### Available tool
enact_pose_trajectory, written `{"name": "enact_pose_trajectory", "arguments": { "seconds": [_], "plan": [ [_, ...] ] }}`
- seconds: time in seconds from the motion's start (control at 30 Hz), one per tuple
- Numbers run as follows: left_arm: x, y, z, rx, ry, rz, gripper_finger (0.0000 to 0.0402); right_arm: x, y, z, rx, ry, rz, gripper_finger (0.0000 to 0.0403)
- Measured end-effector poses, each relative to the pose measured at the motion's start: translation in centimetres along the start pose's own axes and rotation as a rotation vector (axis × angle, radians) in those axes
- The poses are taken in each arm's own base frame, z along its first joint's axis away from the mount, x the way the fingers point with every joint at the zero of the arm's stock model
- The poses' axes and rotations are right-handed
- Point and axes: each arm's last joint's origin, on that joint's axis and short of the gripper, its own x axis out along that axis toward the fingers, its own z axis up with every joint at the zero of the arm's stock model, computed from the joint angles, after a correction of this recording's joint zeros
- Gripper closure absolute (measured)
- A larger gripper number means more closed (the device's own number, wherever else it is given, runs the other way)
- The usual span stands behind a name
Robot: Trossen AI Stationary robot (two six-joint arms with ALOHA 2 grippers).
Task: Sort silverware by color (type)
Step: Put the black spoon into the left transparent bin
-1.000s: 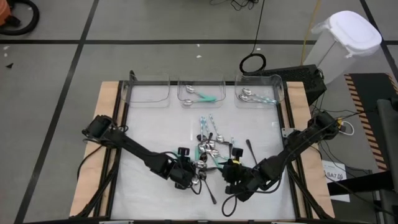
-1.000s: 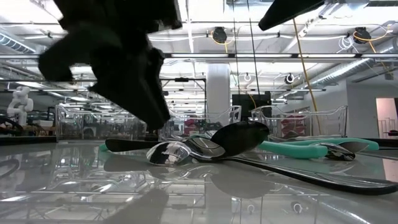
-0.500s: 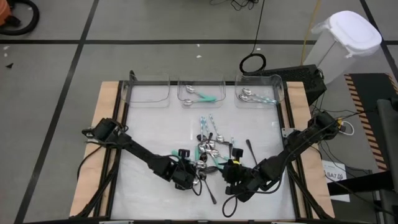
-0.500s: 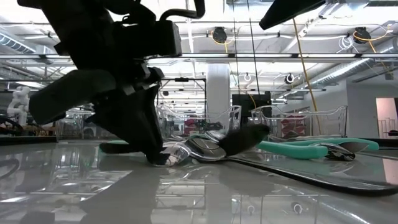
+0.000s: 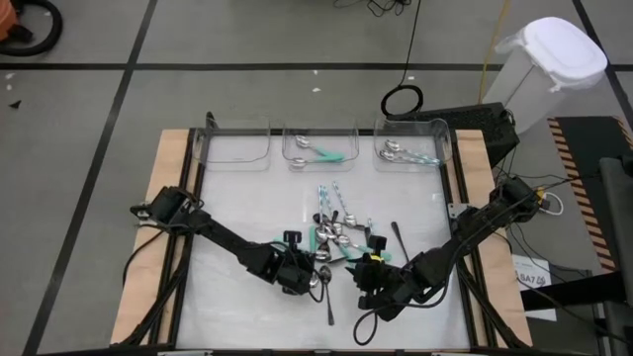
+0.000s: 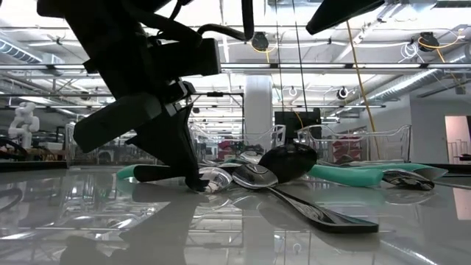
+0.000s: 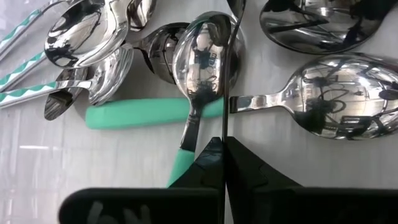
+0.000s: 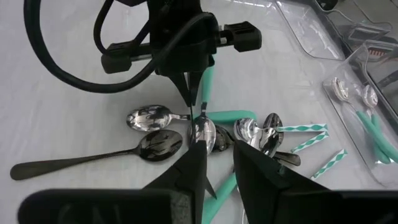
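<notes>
arms: two matte-black jointed arms (image 5: 223, 237) | cabling: black looped cables (image 8: 62, 62) | fingers: dark wedge-shaped fingers (image 8: 186, 168)

White table (image 5: 237, 307) — spoon pile (image 5: 334, 237) at centre, 3 clear bins (image 5: 321, 146) along far edge.

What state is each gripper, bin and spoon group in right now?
Spoon pile: unsorted, lying loose.
Left gripper: shut, tips down at the pile.
Right gripper: open, holding nothing.
Black spoon: lying flat beside the pile.
Middle bin: holds teal-handled spoons.
Right bin: holds pale-blue-handled spoons.
</notes>
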Motion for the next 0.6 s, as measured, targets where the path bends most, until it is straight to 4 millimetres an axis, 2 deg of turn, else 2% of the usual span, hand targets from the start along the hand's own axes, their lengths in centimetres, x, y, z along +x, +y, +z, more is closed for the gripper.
{"name": "enact_pose_trajectory", "arguments": {
  "seconds": [0.23, 0.47, 0.6],
  "plan": [
    [-0.7, 0.0, 0.3, -0.001, 0.002, -0.013, 0.0400, 0.0, 0.0, 0.0, 0.001, -0.001, 0.000, 0.0325],
    [-2.5, 1.0, 1.7, -0.019, 0.045, -0.018, 0.0401, 1.1, 0.5, -0.7, -0.037, -0.007, -0.088, 0.0325],
    [-4.5, 1.9, 2.2, -0.050, 0.033, -0.010, 0.0401, 1.1, 0.5, -0.8, -0.033, 0.001, -0.092, 0.0325]
  ]
}}
